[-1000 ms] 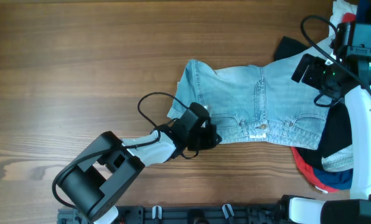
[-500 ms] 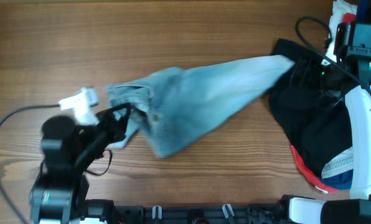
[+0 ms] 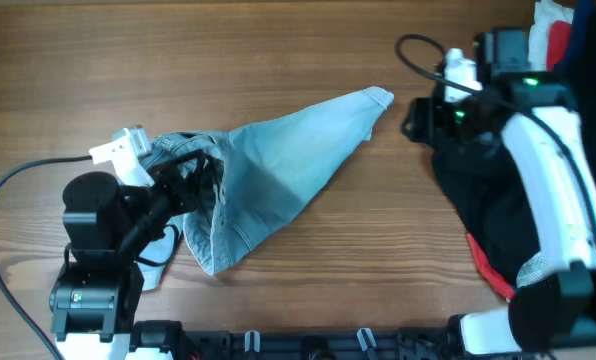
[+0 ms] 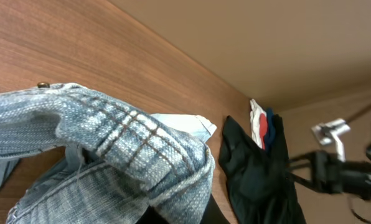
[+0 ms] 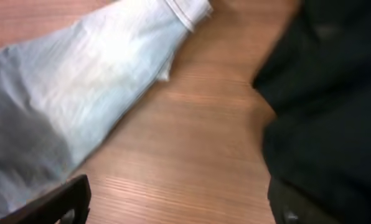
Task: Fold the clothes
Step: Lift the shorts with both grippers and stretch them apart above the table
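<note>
- Left end effector (image 3: 190, 182): at the left of the tabletop (image 3: 278, 40), apparently pinched on the bunched waistband of the jeans (image 3: 278, 170). The left wrist view shows denim draped close over the lens and the fingertips at the bottom edge.
- Jeans: a narrowing wedge on the wood. The long axis runs from the held waistband up and to the right and ends in the cuffed hem (image 3: 376, 97) near the middle.
- Right end effector (image 3: 419, 117): spread and empty, just right of the cuffed hem and apart from it. This arm is nearer the free end, which lies to its left.
- Black garment (image 3: 488, 210): heaped under the right arm, apart from the jeans.
- Tabletop: the wood showing above and below the wedge should give room to lay the jeans flat before any fold.
</note>
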